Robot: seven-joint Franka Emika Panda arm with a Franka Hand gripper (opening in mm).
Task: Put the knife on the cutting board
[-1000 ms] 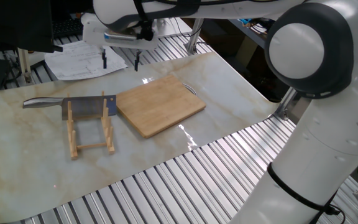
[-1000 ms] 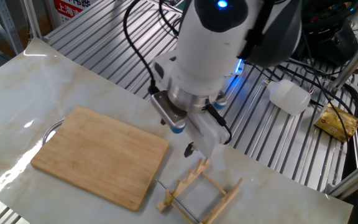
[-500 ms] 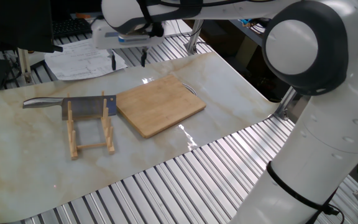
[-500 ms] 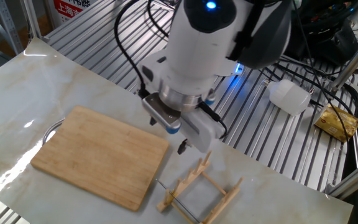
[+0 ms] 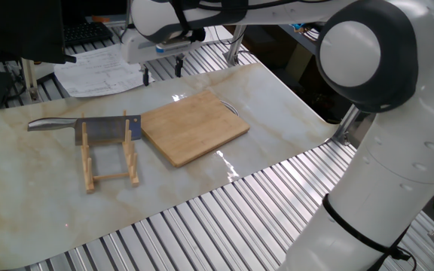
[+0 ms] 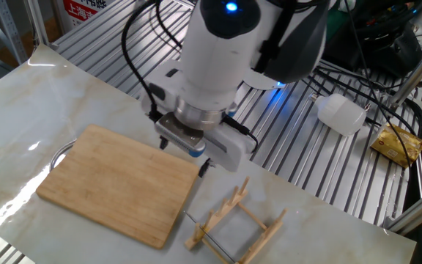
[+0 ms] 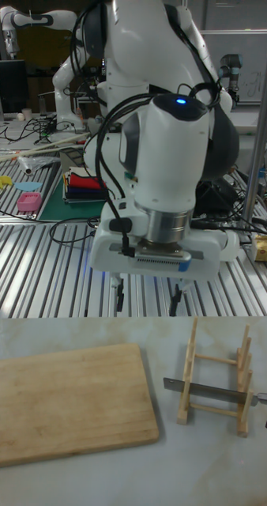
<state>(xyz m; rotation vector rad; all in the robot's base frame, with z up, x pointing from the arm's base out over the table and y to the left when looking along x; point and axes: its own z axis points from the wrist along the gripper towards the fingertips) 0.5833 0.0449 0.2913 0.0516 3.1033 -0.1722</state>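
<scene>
I'm looking at a pale marbled tabletop (image 5: pixel 21 173) set over a bench of metal slats (image 5: pixel 202 226). Directly on the marble lies the cutting board (image 5: pixel 194 128), flat, its small metal loop on the edge away from the wooden rack (image 5: pixel 110 154). The rack stands just beside the board, not touching it as far as I can tell. Sheets of paper (image 5: pixel 96 74) lie at the marble's far edge, partly on the slats.

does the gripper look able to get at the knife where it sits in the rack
Probably yes. The knife lies across the wooden rack with its handle sticking out free, nothing above it, and the gripper hangs open, away over the table's far edge.
</scene>
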